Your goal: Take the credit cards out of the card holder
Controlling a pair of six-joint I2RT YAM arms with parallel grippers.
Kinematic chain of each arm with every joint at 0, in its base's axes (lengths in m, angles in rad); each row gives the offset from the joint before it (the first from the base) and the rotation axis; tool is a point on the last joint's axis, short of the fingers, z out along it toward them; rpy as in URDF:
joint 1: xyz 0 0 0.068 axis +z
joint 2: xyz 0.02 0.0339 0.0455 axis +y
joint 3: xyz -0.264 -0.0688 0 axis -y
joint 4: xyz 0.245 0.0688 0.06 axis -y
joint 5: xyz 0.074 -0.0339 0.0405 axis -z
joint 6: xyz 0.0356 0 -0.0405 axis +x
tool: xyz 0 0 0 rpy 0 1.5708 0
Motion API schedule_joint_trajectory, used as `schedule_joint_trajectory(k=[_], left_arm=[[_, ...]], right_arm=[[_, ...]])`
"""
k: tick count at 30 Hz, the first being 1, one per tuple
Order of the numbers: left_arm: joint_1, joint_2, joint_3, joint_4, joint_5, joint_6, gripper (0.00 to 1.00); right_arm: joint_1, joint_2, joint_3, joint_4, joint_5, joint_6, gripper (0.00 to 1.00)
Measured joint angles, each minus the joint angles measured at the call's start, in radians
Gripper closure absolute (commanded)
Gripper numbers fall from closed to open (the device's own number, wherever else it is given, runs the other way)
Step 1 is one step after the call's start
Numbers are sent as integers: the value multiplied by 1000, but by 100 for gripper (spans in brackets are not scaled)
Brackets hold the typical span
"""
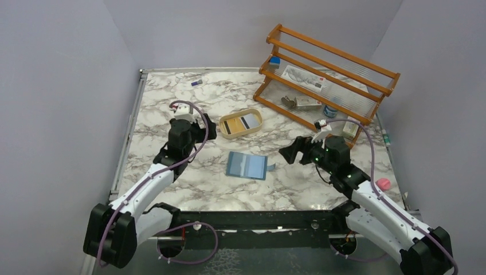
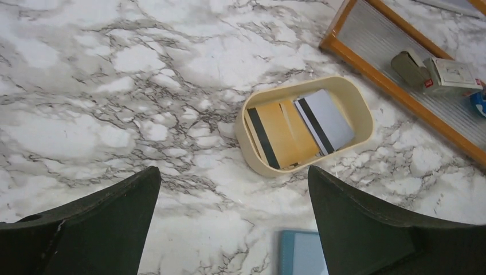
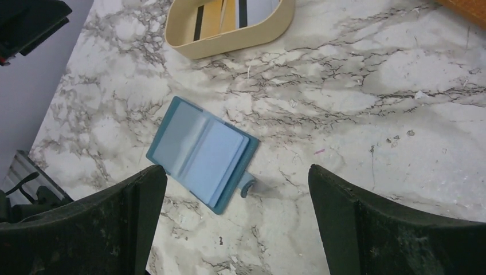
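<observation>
The teal-blue card holder lies open and flat on the marble table, light blue inside up, snap tab at its right edge. It also shows in the right wrist view and, at the bottom edge, in the left wrist view. No card shows in it. The credit cards lie in a tan oval tray: yellow ones with a dark stripe and a grey-blue and white one. My left gripper is open and empty, left of the tray. My right gripper is open and empty, right of the holder.
A wooden rack stands at the back right with small boxes and items on it. A small dark object lies near the back edge. A pink round thing sits by the right arm. Grey walls close in left and right.
</observation>
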Motion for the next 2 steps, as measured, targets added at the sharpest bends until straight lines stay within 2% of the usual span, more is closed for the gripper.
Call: schedule_joint_trajectory(k=[2], left_arm=[[25,-15,-18,34,-2,10,1]], right_arm=[[0,5,-2,5,6,4,0]])
